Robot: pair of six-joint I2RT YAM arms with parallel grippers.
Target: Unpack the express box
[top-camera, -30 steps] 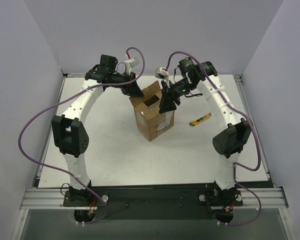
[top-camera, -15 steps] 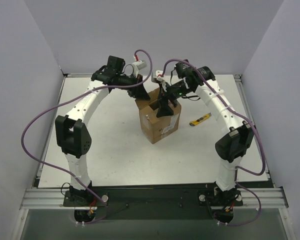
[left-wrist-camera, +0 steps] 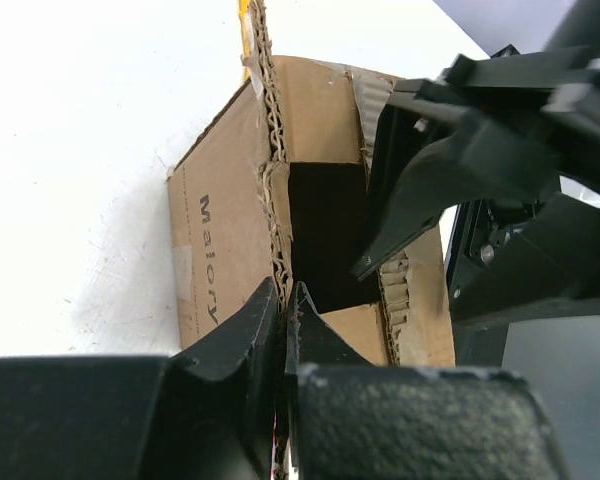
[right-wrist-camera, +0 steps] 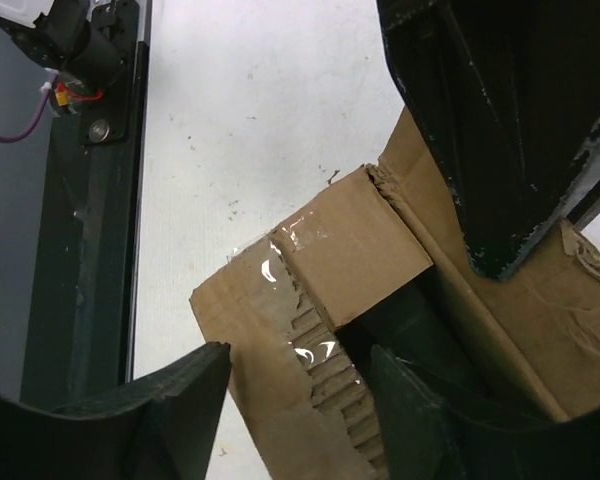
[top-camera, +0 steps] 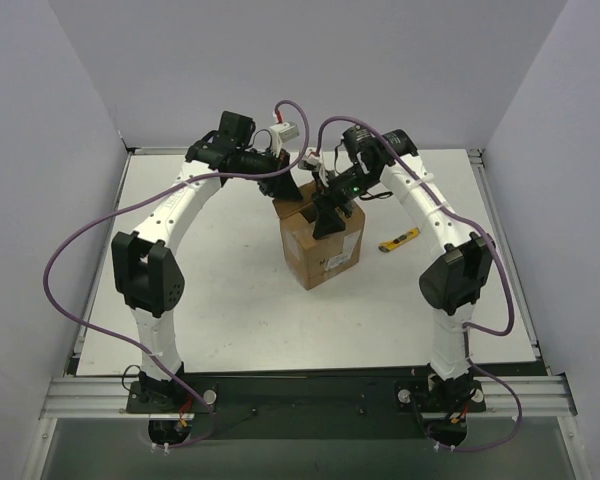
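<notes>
The brown box (top-camera: 323, 250) stands in the middle of the counter (top-camera: 230, 300). It looks light and fairly stiff, though its torn flaps would bend, so it is best held by a flap edge. At its top, the left fingers (left-wrist-camera: 242, 330) are pinched on one flap, and the right fingers (right-wrist-camera: 180, 400) stand apart astride another.
</notes>
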